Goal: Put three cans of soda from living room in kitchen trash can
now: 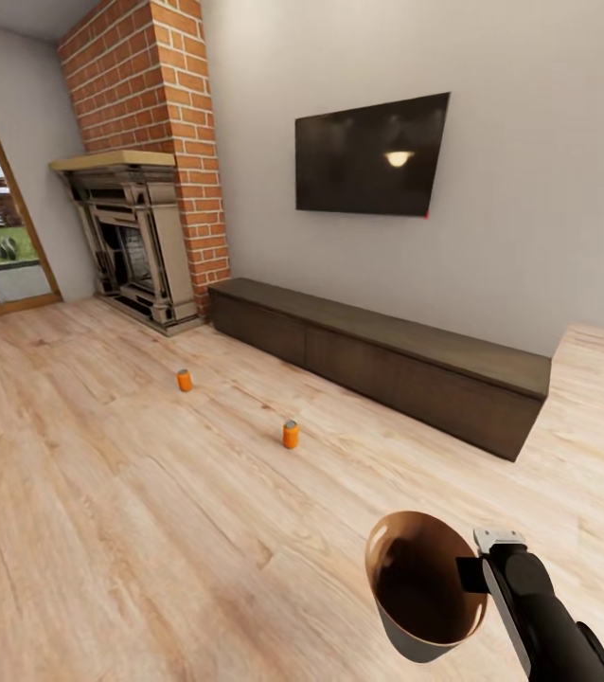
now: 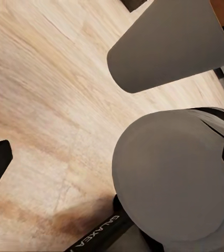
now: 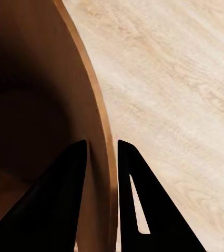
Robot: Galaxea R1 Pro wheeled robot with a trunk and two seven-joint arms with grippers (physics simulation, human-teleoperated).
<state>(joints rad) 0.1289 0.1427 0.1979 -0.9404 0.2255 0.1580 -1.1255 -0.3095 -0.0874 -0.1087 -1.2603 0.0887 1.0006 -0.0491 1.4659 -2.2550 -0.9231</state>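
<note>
Two soda cans upright on the wood floor [image 1: 103, 530], well apart: one [image 1: 185, 380] left of centre in head view, one [image 1: 291, 434] near centre. Third can not spotted. One trash can [image 1: 425, 587] at lower right of head view, off the floor, copper inside facing up. Right gripper [image 3: 102, 152] pinching its rim, one finger [image 3: 70, 173] inside, one outside. Left gripper state: cannot tell. One fireplace [image 1: 141, 242] upper left, one TV [image 1: 370, 156] upper centre, one low cabinet [image 1: 387, 365] beneath it.
</note>
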